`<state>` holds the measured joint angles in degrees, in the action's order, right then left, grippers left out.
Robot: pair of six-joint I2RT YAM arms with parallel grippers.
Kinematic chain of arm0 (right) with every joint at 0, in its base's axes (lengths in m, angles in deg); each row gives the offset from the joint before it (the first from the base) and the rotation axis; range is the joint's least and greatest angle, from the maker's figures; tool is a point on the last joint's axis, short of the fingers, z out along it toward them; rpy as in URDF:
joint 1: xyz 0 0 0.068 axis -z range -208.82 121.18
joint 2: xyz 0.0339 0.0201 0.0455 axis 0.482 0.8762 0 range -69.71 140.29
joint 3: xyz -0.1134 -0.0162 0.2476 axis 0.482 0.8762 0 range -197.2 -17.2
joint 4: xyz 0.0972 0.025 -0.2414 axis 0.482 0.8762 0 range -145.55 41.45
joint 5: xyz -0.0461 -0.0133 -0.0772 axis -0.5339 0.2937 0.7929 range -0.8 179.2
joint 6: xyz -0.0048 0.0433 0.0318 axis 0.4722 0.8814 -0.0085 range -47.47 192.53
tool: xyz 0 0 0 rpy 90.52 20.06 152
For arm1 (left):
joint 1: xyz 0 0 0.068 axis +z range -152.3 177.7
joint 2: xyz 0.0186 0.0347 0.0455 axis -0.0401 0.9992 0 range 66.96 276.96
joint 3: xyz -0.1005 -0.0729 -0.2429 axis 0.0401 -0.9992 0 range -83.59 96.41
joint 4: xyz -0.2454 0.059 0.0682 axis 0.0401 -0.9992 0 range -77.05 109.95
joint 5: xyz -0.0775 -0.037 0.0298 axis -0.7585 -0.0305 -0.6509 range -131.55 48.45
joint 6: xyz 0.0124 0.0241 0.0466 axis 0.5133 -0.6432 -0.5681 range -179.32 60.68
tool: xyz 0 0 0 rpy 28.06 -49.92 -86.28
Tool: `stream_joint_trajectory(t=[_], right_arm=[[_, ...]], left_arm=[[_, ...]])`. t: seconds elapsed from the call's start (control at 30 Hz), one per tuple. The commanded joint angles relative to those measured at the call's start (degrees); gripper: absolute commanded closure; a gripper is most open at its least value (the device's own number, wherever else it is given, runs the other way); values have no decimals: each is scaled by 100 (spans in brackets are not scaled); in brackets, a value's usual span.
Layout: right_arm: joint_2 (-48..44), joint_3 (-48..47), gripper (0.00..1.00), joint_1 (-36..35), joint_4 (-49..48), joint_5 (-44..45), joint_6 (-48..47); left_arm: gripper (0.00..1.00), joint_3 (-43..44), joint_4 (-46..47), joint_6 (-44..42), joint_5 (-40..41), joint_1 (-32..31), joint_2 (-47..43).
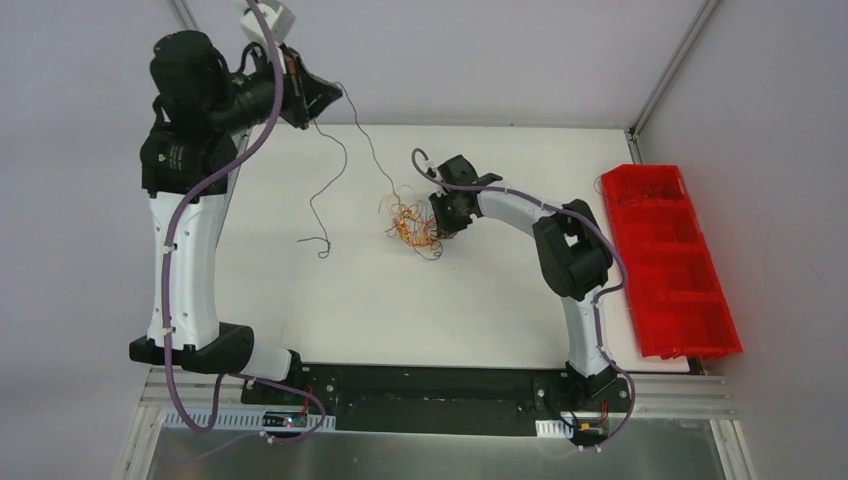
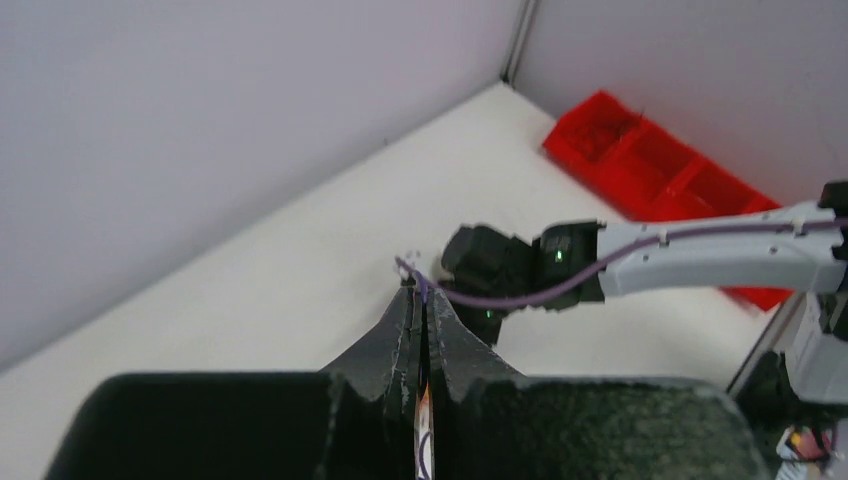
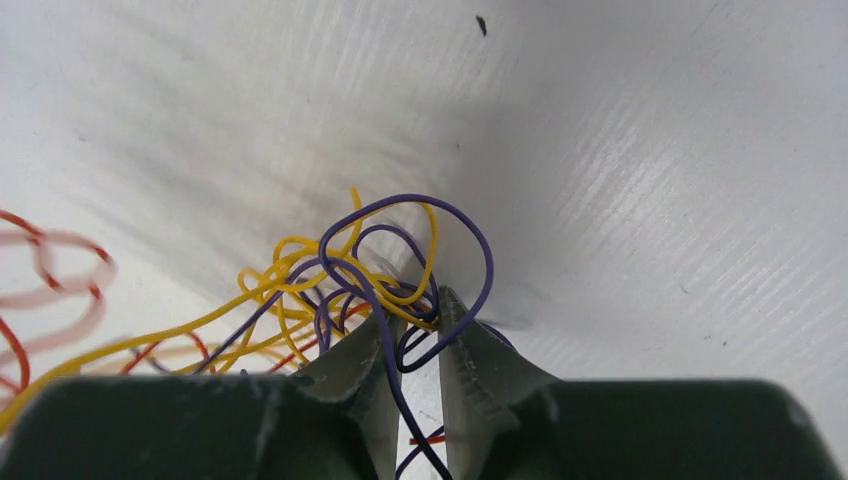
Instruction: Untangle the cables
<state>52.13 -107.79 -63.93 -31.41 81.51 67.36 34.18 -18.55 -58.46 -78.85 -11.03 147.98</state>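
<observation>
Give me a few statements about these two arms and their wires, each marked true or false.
1. The left arm's fingers are shut on a thin dark wire. True.
2. That wire lies flat along the white table. False: it hangs from the fingers high above, and only its lower end reaches the table.
3. The right arm's fingers are at the tangle of orange, yellow and purple wires. True.
4. The red plastic bin stands at the table's left edge. False: it stands at the right edge.
</observation>
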Motion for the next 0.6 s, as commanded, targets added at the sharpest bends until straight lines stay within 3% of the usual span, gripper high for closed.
stream_joint_trajectory(t=[0.0, 0.27, 0.33, 0.43, 0.57], right_arm=[[-135, 359, 80, -31, 528, 197, -231], [-257, 655, 75, -31, 785, 21, -335], [-464, 671, 64, 8, 869, -140, -378], [-1110, 575, 30, 196, 1139, -554, -503], [-2377, 494, 8, 686, 1285, -1184, -927]], left_arm=[[100, 1245, 230, 476, 71, 106, 416], [100, 2315, 1283, 864, 460, 161, 678], [100, 2186, 1292, 811, 248, 161, 620], [100, 1496, 1299, 877, -189, 161, 379], [100, 391, 1295, 928, -590, 140, -13]])
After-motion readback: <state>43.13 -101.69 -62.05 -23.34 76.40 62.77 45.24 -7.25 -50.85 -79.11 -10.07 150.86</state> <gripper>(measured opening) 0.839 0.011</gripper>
